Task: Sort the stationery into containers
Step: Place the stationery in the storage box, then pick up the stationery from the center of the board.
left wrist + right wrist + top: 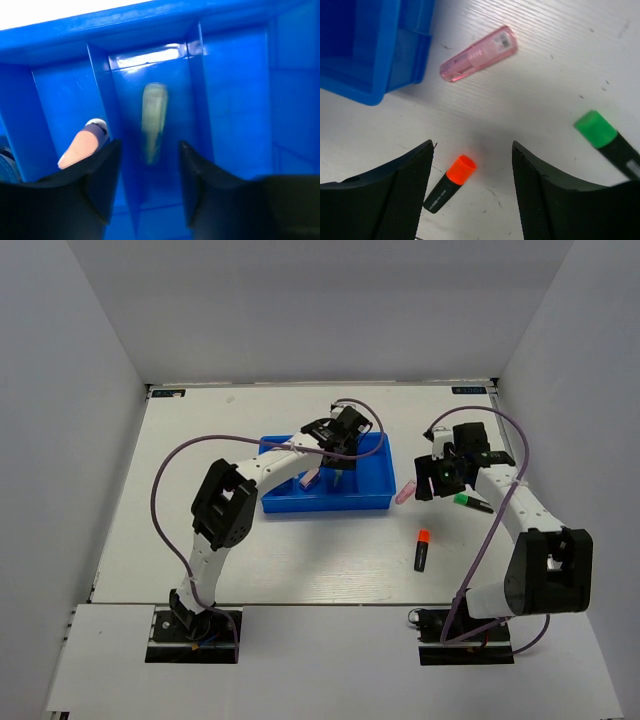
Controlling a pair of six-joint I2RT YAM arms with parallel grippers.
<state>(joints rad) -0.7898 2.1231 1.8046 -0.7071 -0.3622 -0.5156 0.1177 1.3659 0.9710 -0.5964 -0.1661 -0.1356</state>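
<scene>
Green tube (154, 120) in the tray (240, 100).
Left gripper (150, 144), open, empty, over tray; blurred tube seems loose in a middle compartment. Right gripper (473, 145), open, empty, right of tray by pink tube (479, 54).

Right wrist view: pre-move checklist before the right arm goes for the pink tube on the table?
1. Right end effector open and empty: ok.
2. Pink tube lying free on the table, just outside the tray: ok.
3. Orange-capped marker and green-capped marker apart from the tube: ok.
4. Left end effector open, gripping nothing: ok.
5. Pale green tube settled in its compartment: cannot tell, it is blurred.
6. Tray airspace free for a drop: not ok, the left end effector hangs over it.
</scene>
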